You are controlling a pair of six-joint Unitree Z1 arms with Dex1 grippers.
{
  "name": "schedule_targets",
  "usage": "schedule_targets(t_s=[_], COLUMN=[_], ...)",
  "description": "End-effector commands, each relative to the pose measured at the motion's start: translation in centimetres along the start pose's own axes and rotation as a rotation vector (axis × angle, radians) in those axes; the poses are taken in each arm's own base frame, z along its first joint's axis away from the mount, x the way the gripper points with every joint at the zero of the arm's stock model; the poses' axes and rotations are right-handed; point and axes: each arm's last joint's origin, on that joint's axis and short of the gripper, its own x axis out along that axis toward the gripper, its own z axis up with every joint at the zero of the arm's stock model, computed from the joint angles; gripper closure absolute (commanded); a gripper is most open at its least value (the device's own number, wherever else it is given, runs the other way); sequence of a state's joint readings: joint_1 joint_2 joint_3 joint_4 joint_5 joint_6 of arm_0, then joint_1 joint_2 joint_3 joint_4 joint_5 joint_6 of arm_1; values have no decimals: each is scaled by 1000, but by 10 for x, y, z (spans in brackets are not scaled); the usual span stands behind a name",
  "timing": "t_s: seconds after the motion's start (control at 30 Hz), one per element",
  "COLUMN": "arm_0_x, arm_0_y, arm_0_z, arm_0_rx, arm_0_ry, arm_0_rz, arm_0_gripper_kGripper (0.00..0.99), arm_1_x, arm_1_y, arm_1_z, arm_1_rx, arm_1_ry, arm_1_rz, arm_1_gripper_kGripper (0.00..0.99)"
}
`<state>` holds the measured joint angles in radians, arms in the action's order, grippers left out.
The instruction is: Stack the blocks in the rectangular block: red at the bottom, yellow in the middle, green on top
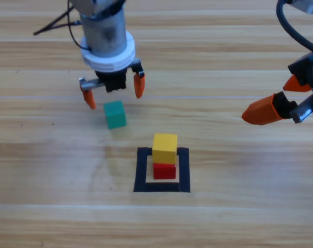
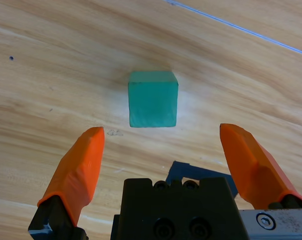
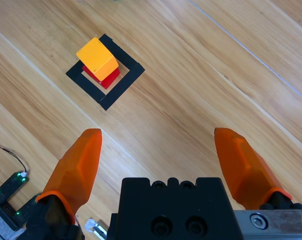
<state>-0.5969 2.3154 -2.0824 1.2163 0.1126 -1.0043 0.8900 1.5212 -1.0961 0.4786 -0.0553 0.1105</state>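
Left hand (image 2: 158, 150): released, jaws spread, empty.
Green (image 2: 152, 98): on the counter (image 1: 53, 170) just ahead of that hand, centred between its jaws.
Stack: yellow (image 1: 165, 148) atop red (image 1: 164, 171), inside the rectangular block (image 1: 142, 170).
Right hand (image 1: 280, 101): released, waiting farther off.

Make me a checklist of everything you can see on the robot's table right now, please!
Surface: wooden plank table, bare wood around the things.
Job's things: small yellow cube sits on small red cube inside the black tape square frame; small teal-green cube lies alone on the wood, outside it.
Clutter: black devices with green lights and a cable.
Grippers: left gripper open, above and just behind the green cube, not touching; right gripper open, waiting at the right edge.
Cables: black cables by the left arm.
Surroundings: nothing seen beyond the table.
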Motion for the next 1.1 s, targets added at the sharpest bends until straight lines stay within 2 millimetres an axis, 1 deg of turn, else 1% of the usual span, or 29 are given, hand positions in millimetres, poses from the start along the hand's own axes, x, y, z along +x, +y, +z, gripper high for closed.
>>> schedule_targets(t_s=[0.03, 0.23, 0.4, 0.6, 0.7, 0.8, 0.9, 1.1], arm_0_x=[50, 67, 77, 77, 78, 78, 82, 91], arm_0_y=[-12, -13, -8, -3, 0, 0, -1, -4], arm_0_z=[-5, 3, 12, 24, 28, 28, 29, 25], arm_0_rx=[13, 3, -2, -2, -3, 0, 1, -9], arm_0_ry=[67, 97, 115, 112, 118, 119, 122, 132], arm_0_rz=[76, 83, 89, 77, 75, 72, 76, 91], arm_0_gripper_kGripper=[0, 0, 16, 31, 57, 63, 114, 151], arm_1_x=[22, 22, 23, 23, 23, 22, 22, 23], arm_1_y=[-5, -5, -5, -5, -5, -5, -5, -5], arm_1_z=[-8, -8, -8, -8, -8, -8, -8, -9], arm_1_rx=[16, 14, 14, 16, 16, 16, 16, 16], arm_1_ry=[63, 65, 67, 67, 67, 66, 67, 69], arm_1_rz=[-5, -6, -3, -2, 0, 3, 3, 1], arm_1_gripper_kGripper=[1, 1, 1, 1, 1, 1, 1, 1])
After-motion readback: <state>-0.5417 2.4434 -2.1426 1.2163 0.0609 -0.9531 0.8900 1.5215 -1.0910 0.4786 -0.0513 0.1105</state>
